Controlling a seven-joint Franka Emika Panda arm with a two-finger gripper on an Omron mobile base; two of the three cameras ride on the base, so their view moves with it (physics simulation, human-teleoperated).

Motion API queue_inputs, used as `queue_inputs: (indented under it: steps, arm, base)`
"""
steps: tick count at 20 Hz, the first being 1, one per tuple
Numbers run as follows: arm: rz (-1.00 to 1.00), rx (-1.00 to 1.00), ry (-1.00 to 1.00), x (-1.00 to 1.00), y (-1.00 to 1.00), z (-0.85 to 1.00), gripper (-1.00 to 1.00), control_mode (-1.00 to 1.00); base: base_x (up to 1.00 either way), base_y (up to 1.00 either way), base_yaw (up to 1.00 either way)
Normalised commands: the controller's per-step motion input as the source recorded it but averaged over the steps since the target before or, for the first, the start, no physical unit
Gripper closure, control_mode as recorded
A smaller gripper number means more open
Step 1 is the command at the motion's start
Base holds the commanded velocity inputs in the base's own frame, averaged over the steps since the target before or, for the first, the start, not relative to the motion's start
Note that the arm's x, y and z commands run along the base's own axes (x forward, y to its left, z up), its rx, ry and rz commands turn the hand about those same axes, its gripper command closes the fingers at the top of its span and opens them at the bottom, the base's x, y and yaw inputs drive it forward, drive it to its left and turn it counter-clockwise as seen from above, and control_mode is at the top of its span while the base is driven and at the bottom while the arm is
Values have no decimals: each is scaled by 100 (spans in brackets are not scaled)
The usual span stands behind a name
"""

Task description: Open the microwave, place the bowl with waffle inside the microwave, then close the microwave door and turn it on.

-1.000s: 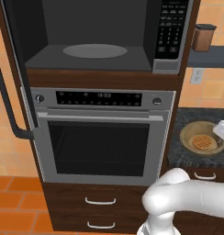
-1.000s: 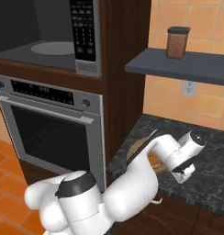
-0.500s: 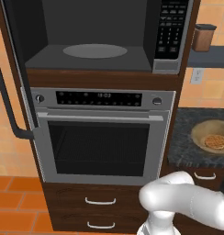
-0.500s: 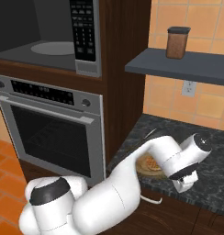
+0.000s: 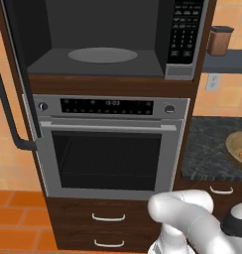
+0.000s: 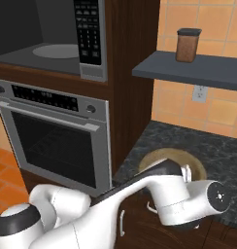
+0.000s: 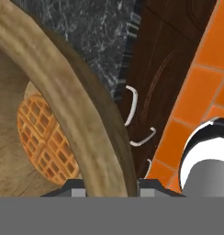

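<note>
The microwave stands open above the oven, its grey cavity and round turntable bare. The microwave door is swung out to the left, with its black bar handle facing me. The tan wooden bowl is held just above the dark counter at the right, with the waffle lying inside it. In the hand view the bowl's rim runs down between my two fingertips, and my gripper is shut on it at the counter's front edge. In the right base view my arm covers the front of the bowl.
The silver oven and two drawers fill the cabinet below the microwave. A brown canister stands on the grey shelf over the counter. More drawer handles and orange floor tiles lie below the counter edge.
My hand has swung to the right along the counter, and the bowl has shifted right with it. The microwave, its door and the oven have stayed put.
</note>
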Motion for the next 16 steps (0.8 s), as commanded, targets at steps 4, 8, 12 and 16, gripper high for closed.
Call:
queue_inputs:
  steps: [4,8,12,16]
  arm:
    - [-1,5,3,-64,65,49,100,-100]
    - [0,0,1,-49,98,47,100,-100]
    - [0,0,-1,-37,100,48,100,-100]
    - [0,0,-12,-27,100,51,100,-100]
  base:
    - [0,0,0]
    - [0,0,0]
    - [0,0,0]
    - [0,0,0]
